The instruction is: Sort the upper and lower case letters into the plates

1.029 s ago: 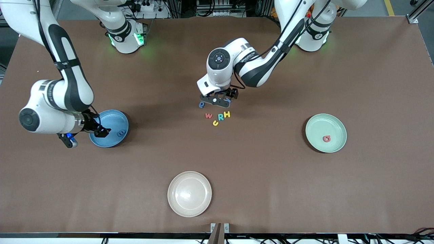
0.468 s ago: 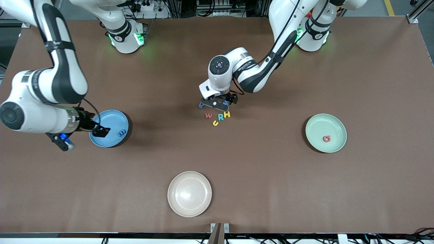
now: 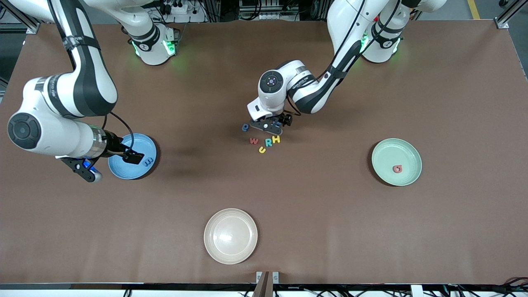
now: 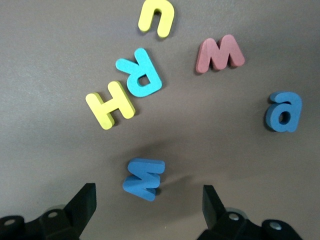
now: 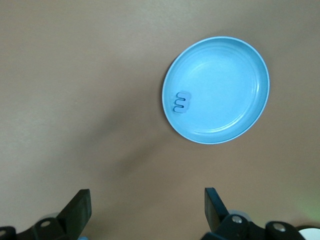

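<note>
Brown table [image 3: 330,214] carries everything. Landmark: the letter cluster near mid-table.

Front view: left end effector [image 3: 272,126] sits low over the cluster's edge farthest from the camera, w/ blue a [image 3: 245,127] just beside it toward the right arm's end. Nearer the camera than that: red w [image 3: 254,141], teal R [image 3: 268,142], yellow H [image 3: 276,139], yellow u [image 3: 262,149], all close together. Mint plate [image 3: 397,162] lies well apart from the cluster toward the left arm's end, red letter [image 3: 397,168] in it. Blue plate [image 3: 133,156] lies well apart toward the right arm's end, blue letter [image 3: 148,161] in it. Right end effector [image 3: 113,163] hangs over that plate's edge. Cream plate [image 3: 230,236] is nearer the camera than the cluster.

Left wrist view: fingers [image 4: 82,205] spread wide, nothing gripped; blue M [image 4: 144,178] lies on the table between them, not touched. H [image 4: 110,104], R [image 4: 140,72], u [image 4: 156,17], w [image 4: 220,54], a [image 4: 284,111] lie past it.

Right wrist view: fingers [image 5: 77,210] wide apart, empty, over bare table; blue plate [image 5: 235,75] w/ its letter [image 5: 182,101] by the rim.
</note>
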